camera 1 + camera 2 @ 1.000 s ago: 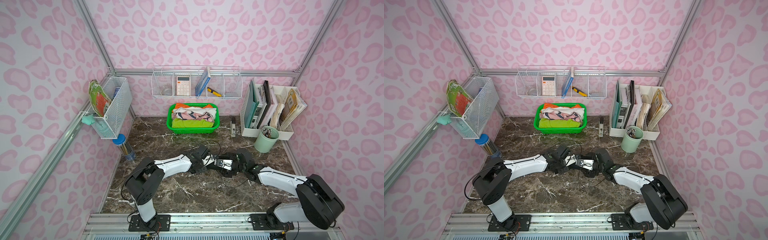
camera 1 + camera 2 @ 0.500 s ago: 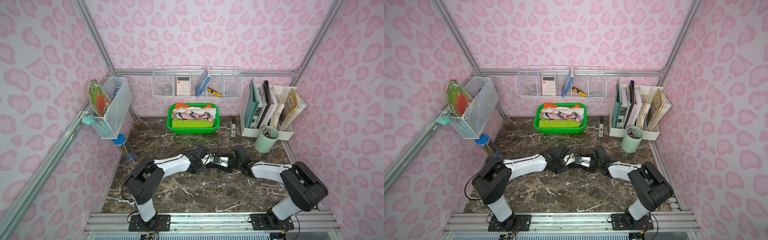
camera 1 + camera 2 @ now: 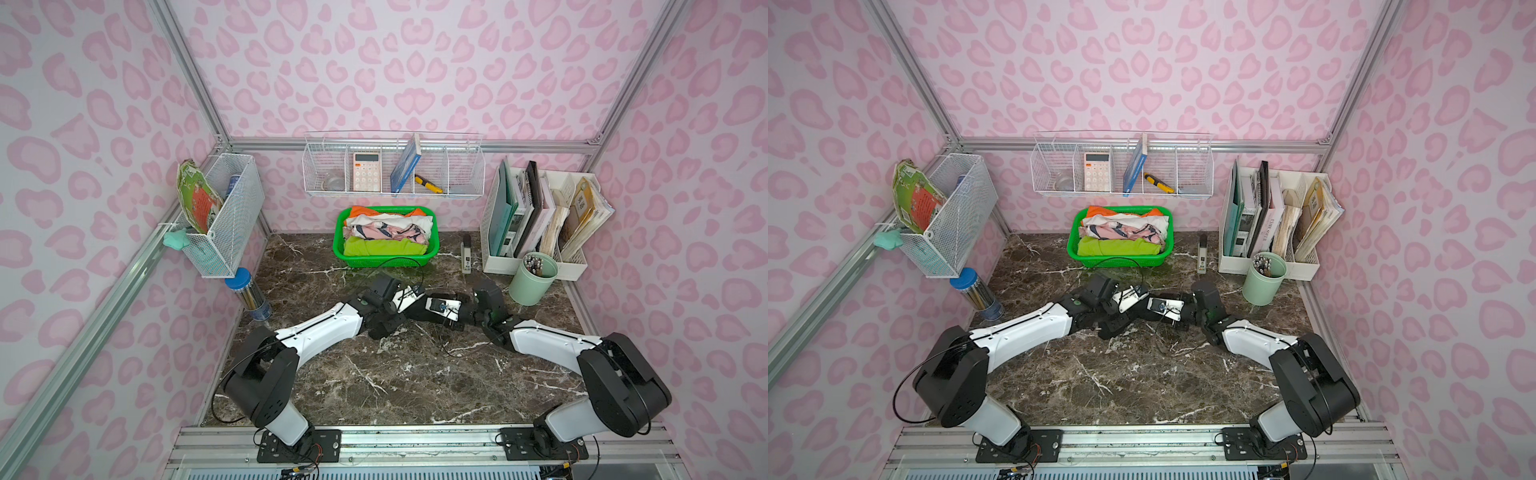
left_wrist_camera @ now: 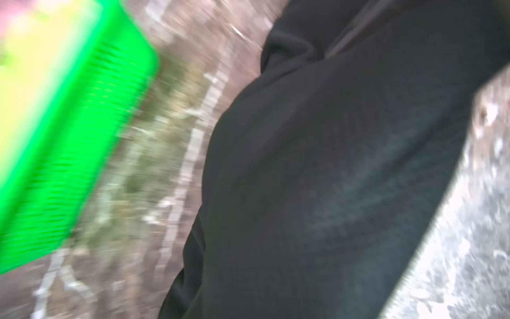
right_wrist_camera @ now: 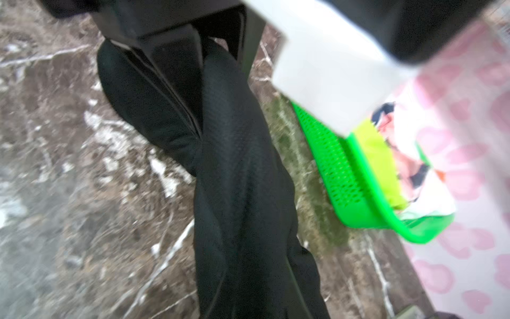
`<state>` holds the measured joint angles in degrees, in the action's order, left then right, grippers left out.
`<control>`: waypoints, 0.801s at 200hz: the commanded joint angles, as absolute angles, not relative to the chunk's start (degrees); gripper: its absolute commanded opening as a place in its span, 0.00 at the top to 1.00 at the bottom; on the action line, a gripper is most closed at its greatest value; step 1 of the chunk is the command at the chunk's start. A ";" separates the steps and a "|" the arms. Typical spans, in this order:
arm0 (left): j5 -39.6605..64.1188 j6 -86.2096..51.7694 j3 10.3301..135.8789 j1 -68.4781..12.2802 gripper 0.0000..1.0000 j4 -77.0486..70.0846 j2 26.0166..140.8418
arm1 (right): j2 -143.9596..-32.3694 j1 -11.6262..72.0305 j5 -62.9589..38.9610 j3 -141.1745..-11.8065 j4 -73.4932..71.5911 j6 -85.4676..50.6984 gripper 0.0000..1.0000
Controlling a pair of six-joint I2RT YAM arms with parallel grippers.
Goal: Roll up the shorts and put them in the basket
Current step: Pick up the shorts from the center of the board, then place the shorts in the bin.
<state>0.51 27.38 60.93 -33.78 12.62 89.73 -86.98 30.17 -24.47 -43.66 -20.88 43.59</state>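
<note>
The shorts (image 5: 240,179) are a twisted rope of black fabric stretched over the marble between my two grippers. In both top views the grippers cover nearly all of it. My left gripper (image 3: 409,297) meets my right gripper (image 3: 424,311) just in front of the green basket. In the right wrist view the left gripper's dark fingers (image 5: 171,47) clamp the far end of the fabric, and the near end runs down into my right jaws, which the cloth hides. Black cloth (image 4: 331,165) fills the left wrist view and covers those jaws too.
A green basket (image 3: 363,262) of folded lime, pink and orange clothes stands just behind the grippers. A mint pen cup (image 3: 533,278) and a white file rack (image 3: 540,220) sit at the right. A blue-lidded jar (image 3: 249,293) stands at the left wall. A stapler (image 3: 466,253) lies beside the basket.
My right gripper has closed from wide open onto the end of the shorts, and the right arm has shifted its elbow. The left arm has risen with its grip unchanged.
</note>
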 commanded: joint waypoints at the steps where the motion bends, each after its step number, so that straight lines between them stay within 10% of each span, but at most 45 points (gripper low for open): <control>1: -4.90 28.88 64.46 -30.01 1.00 14.22 87.70 | -90.43 28.31 -19.33 -52.36 -17.93 44.89 1.00; 92: -18.13 64.29 88.48 -18.36 1.00 -25.92 106.00 | -120.33 27.64 0.05 -100.19 -26.08 65.70 1.00; 160: -6.00 48.71 85.33 -9.85 0.92 -27.25 119.92 | -138.92 24.93 -12.19 -113.99 -11.21 58.15 1.00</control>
<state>0.16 55.00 86.54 -12.62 -24.58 117.91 -135.15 27.59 -19.86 -110.98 -20.80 62.26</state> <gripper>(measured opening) 0.259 0.165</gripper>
